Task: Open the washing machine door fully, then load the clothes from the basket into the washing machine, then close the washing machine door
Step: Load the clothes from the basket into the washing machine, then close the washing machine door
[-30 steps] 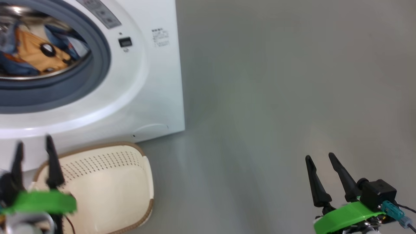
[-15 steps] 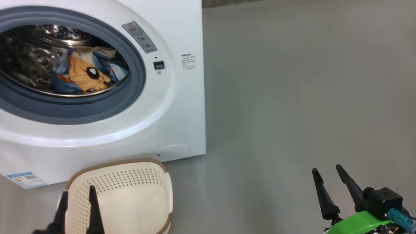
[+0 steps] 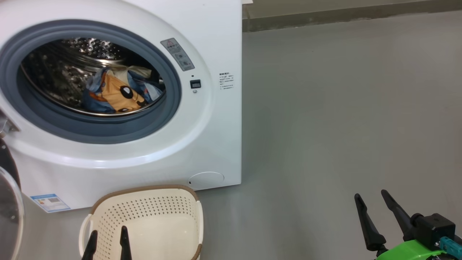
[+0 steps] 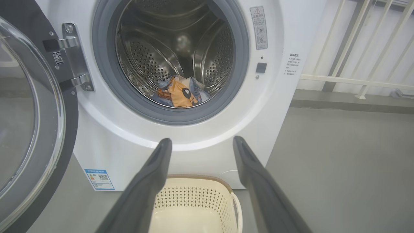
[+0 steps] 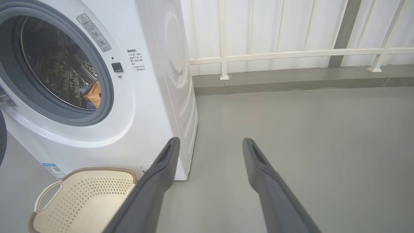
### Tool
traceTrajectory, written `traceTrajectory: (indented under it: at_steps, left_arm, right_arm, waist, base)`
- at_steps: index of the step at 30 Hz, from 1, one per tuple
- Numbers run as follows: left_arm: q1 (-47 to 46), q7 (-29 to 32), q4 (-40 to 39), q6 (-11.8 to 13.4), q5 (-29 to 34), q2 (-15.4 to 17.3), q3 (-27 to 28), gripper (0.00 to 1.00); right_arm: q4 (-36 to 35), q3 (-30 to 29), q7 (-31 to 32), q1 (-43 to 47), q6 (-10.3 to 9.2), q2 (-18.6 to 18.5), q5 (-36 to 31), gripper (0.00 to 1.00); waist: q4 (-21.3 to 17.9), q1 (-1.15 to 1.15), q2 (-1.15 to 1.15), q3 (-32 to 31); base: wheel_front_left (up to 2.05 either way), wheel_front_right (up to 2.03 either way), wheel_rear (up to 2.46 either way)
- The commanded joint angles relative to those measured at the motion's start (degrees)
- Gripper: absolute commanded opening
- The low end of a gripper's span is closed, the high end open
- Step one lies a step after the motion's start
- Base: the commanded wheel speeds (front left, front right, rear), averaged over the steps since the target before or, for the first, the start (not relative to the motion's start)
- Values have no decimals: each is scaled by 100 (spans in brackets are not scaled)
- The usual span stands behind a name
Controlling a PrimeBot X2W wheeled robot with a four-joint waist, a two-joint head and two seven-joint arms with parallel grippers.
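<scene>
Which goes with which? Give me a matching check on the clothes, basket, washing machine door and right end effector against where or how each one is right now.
Things:
1. clothes
2. basket
3. washing machine door
4. right end effector

States:
A. swung wide open
B. open, holding nothing
C. lying in the drum
D. on the floor, no garments seen inside

Pairs: 1-C, 2-D, 3-A, 4-B
</scene>
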Motion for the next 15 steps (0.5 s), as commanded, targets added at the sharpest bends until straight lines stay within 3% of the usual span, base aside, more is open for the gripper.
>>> traceTrajectory:
  at_steps: [1, 15]
  left_arm:
    - [-106, -37, -171, -17, 71, 24, 153, 100]
    - [-240, -37, -48, -93, 285, -1, 73, 100]
  right_arm:
    - [-220, 47, 38, -67, 25, -125, -44, 100]
    - [-297, 13, 96, -49, 25, -93, -67, 100]
  waist:
    - [65, 0, 0, -30]
    - [147, 0, 0, -84]
  base:
    - [0, 0, 0]
    - [0, 0, 0]
